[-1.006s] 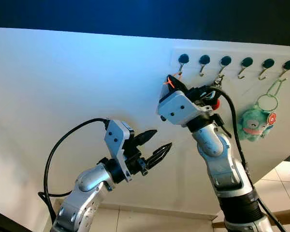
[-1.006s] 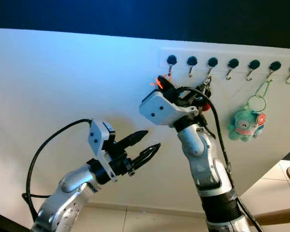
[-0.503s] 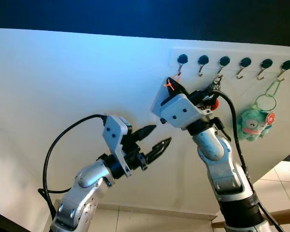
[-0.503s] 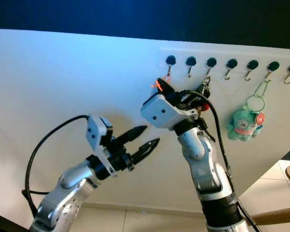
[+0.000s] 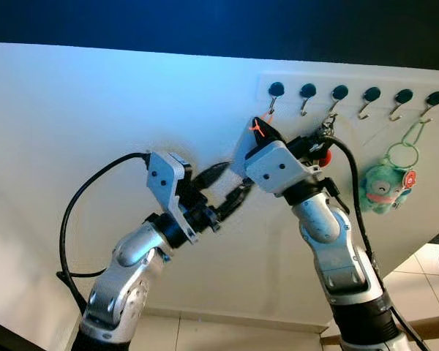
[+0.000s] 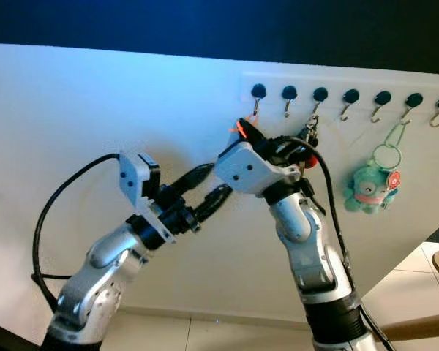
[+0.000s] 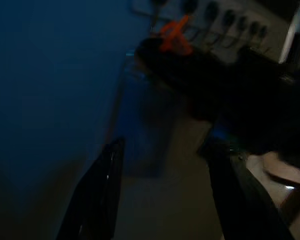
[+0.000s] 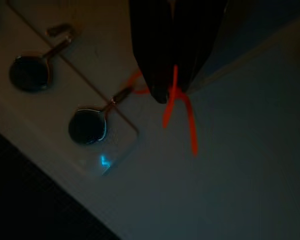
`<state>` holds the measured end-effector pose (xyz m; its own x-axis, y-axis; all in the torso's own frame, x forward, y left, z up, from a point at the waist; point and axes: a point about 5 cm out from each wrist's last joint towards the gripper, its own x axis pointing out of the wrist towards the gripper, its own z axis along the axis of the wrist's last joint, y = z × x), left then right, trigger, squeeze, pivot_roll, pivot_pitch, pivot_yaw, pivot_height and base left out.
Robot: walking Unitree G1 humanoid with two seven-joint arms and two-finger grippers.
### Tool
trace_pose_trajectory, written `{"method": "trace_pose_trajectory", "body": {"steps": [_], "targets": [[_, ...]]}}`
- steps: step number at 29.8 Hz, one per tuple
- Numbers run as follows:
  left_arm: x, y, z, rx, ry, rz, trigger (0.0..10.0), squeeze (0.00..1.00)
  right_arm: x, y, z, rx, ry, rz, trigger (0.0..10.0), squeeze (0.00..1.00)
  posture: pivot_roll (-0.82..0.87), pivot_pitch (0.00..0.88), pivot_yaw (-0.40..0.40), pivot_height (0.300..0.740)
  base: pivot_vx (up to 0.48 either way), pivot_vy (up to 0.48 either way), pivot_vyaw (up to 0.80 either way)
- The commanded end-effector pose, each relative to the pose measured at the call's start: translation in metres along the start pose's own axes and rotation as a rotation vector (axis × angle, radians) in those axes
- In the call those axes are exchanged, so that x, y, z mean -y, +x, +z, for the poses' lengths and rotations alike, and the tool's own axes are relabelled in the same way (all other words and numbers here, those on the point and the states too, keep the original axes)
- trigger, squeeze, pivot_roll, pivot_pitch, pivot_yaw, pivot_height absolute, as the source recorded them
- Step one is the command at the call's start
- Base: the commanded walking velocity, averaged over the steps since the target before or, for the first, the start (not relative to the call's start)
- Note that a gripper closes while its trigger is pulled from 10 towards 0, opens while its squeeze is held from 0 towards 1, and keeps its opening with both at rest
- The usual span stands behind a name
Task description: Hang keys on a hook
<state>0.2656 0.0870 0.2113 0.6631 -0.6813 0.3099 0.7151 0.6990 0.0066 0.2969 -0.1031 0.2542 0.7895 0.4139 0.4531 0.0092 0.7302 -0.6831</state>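
Right gripper (image 5: 260,129) raised high, fingers pinched together. Left gripper (image 5: 228,189) raised beneath, fingers parted.

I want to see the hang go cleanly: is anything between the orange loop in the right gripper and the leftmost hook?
Nothing visible. The right gripper pinches the orange loop just below the leftmost hook, which the loop already reaches. The left gripper hovers lower, aside.

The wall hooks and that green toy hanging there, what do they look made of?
The hooks look like polished metal, thin and glinting, under dark round caps, maybe plastic. The green toy looks like soft plush fabric, matte and rounded. It hangs by a thin green loop, the material of which is hard to tell.
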Motion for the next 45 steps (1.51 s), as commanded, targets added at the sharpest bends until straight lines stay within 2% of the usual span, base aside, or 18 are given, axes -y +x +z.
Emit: {"method": "trace_pose_trajectory", "body": {"steps": [1, 5, 12, 18, 22, 27, 31, 32, 33, 45], "targets": [[-0.009, -0.004, -0.008, -0.047, 0.026, 0.043, 10.0, 0.00, -0.022, -0.007, -0.012, -0.068, 0.039, 0.104, 10.0, 0.00, 0.03, 0.071, -0.029, 0.740, 0.000, 0.000, 0.00], [-0.023, -0.011, -0.005, -0.035, 0.013, 0.085, 10.0, 0.00, -0.020, -0.006, -0.012, -0.063, 0.038, 0.094, 10.0, 0.00, 0.03, 0.071, -0.031, 0.740, 0.000, 0.000, 0.00], [-0.026, -0.011, 0.005, 0.034, -0.018, 0.088, 10.0, 0.00, -0.019, -0.006, -0.012, -0.059, 0.041, 0.087, 10.0, 0.00, 0.03, 0.073, -0.033, 0.740, 0.000, 0.000, 0.00], [-0.022, -0.009, 0.007, 0.058, -0.044, 0.059, 10.0, 0.00, -0.019, -0.006, -0.012, -0.060, 0.044, 0.084, 10.0, 0.00, 0.03, 0.073, -0.032, 0.740, 0.000, 0.000, 0.00], [-0.006, -0.006, 0.011, 0.068, -0.097, -0.068, 10.0, 0.00, -0.019, -0.006, -0.013, -0.076, 0.066, 0.083, 10.0, 0.00, 0.03, 0.074, -0.031, 0.740, 0.000, 0.000, 0.00], [0.003, -0.003, 0.012, 0.061, -0.102, -0.128, 10.0, 0.00, -0.019, -0.006, -0.015, -0.084, 0.075, 0.084, 10.0, 0.00, 0.03, 0.073, -0.031, 0.740, 0.000, 0.000, 0.00], [0.004, -0.002, 0.013, 0.060, -0.100, -0.135, 10.0, 0.00, -0.019, -0.006, -0.015, -0.085, 0.079, 0.084, 10.0, 0.00, 0.03, 0.074, -0.031, 0.740, 0.000, 0.000, 0.00], [0.005, -0.002, 0.013, 0.061, -0.101, -0.138, 10.0, 0.00, -0.019, -0.007, -0.015, -0.087, 0.094, 0.082, 10.0, 0.22, 0.03, 0.074, -0.031, 0.740, 0.000, 0.000, 0.00], [0.004, -0.001, 0.013, 0.062, -0.101, -0.138, 10.0, 0.00, -0.019, -0.007, -0.016, -0.091, 0.110, 0.080, 10.0, 1.00, 0.03, 0.074, -0.031, 0.740, 0.000, 0.000, 0.00], [0.001, -0.002, 0.015, 0.065, -0.100, -0.125, 10.0, 0.00, -0.018, -0.007, -0.017, -0.094, 0.142, 0.073, 10.0, 1.00, 0.03, 0.075, -0.028, 0.740, 0.000, 0.000, 0.00]]}}
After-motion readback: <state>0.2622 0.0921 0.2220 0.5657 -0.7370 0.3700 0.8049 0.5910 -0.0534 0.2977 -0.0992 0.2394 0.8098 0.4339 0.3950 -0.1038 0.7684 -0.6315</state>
